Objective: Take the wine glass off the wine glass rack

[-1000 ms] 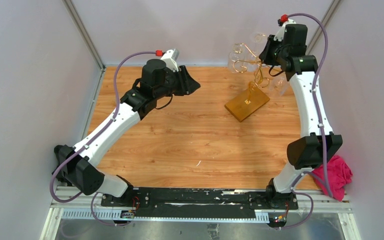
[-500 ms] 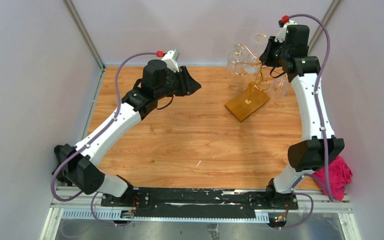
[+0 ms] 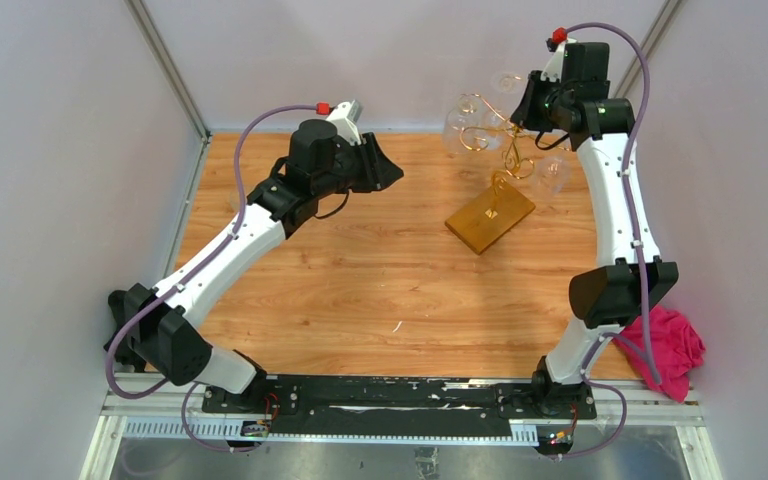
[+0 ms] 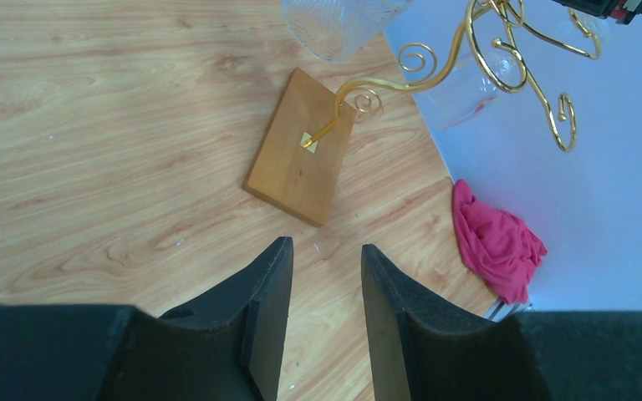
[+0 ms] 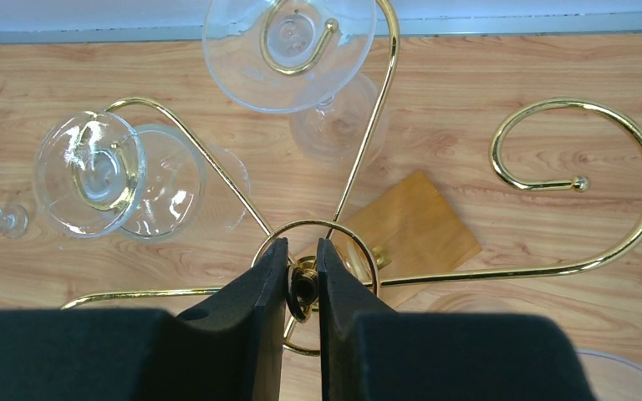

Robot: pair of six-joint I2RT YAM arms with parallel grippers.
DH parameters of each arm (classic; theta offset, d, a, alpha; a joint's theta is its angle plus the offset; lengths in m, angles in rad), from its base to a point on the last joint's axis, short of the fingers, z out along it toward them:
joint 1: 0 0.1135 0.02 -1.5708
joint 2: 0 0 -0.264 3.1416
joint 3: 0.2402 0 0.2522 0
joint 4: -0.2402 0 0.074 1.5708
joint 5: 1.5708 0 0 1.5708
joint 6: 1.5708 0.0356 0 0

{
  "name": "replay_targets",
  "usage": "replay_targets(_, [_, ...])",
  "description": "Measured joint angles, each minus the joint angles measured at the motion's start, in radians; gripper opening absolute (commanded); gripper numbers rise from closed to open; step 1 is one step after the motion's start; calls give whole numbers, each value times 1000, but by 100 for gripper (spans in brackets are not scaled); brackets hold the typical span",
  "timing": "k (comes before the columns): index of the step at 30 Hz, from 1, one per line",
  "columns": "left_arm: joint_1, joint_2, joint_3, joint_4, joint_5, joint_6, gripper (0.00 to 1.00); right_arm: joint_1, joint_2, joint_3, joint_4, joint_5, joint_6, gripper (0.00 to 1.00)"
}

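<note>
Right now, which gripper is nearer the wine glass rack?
Right. The right gripper is pinched on the top of the wine glass rack; the left gripper hovers open, off to the rack's left, not touching it.

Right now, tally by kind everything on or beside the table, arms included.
Robot arms: 2
Wine glass rack: 1
Wine glasses: at least 4 discernible
Pink cloth: 1
Total: at least 8
</note>
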Motion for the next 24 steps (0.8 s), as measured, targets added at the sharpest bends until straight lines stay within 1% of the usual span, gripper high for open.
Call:
replay_targets(11, [0, 3, 0, 0, 3, 0, 41, 3, -6, -3, -5, -3, 0, 0])
replay_targets(24, [0, 3, 0, 0, 3, 0, 40, 6, -34, -15, -48, -13, 0, 0])
